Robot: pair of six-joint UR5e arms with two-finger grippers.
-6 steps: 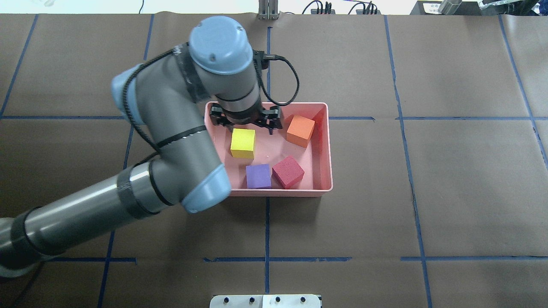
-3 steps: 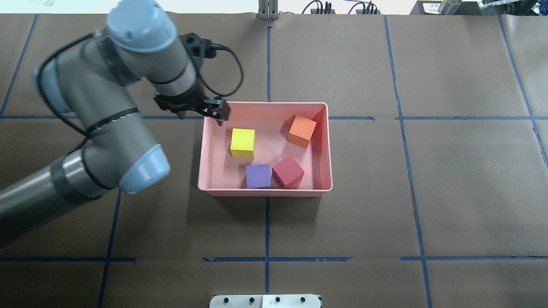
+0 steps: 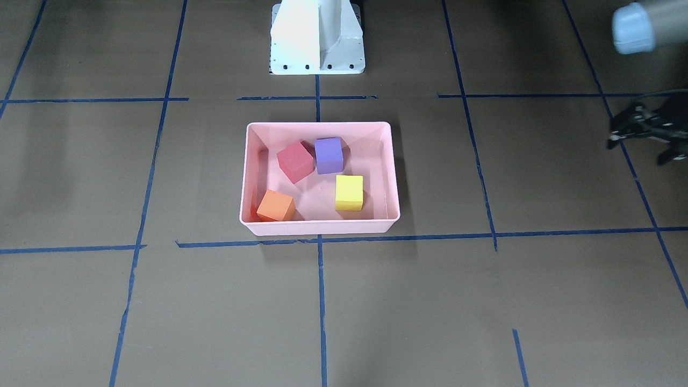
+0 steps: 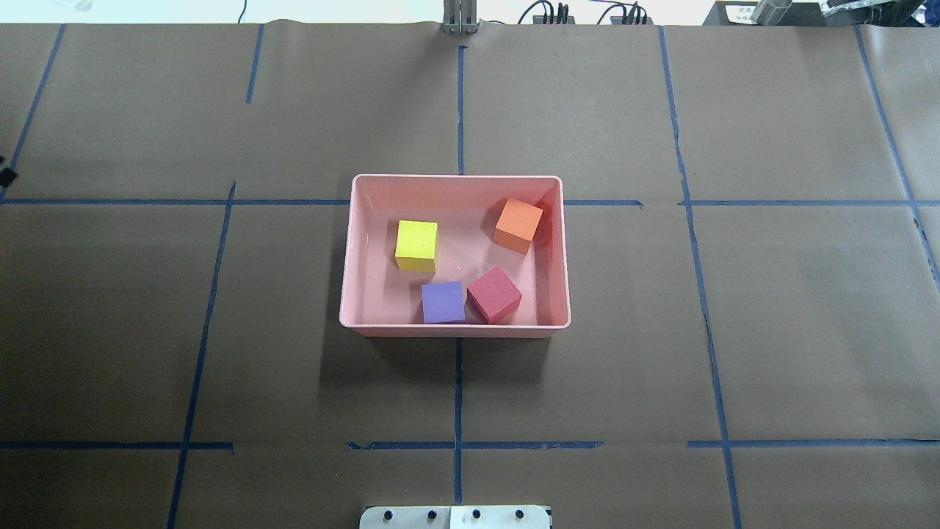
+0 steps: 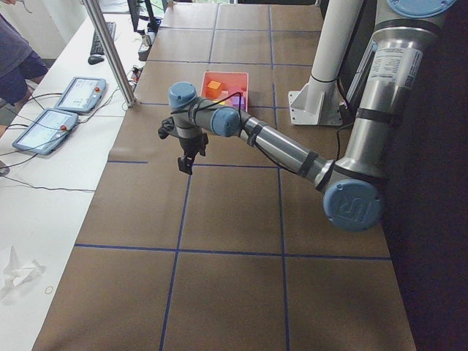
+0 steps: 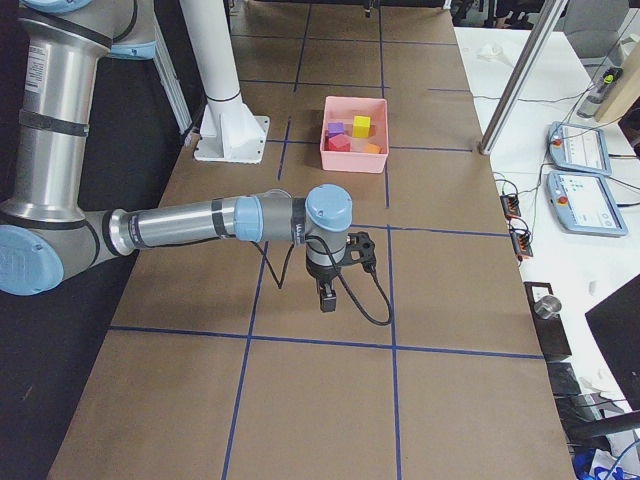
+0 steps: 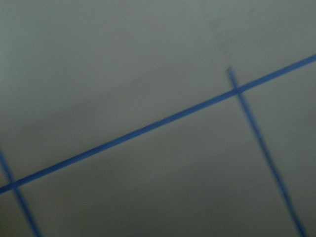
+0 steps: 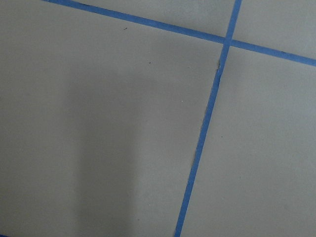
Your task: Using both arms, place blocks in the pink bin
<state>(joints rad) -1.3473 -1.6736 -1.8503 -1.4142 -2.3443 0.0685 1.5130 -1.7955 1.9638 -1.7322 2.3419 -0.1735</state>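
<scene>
The pink bin point(image 4: 455, 178) sits mid-table and holds all the blocks: yellow point(image 4: 416, 246), orange point(image 4: 518, 225), purple point(image 4: 443, 303) and red point(image 4: 494, 294). The front-facing view shows the same bin point(image 3: 320, 125). My left gripper point(image 3: 639, 150) hangs over bare table far to my left of the bin, open and empty; it also shows in the exterior left view point(image 5: 186, 162). My right gripper point(image 6: 326, 297) shows only in the exterior right view, far from the bin over bare table; I cannot tell whether it is open or shut. Both wrist views show only paper and blue tape.
The white base pedestal point(image 3: 317, 37) stands at the robot's side of the table. Brown paper with blue tape lines covers the table. Operator tablets point(image 5: 80, 93) and a metal post point(image 5: 110, 51) stand beyond the far edge, and a person point(image 5: 14, 58) is there.
My left arm has swung away from the bin to my left and out of the overhead view. The blocks have not moved.
</scene>
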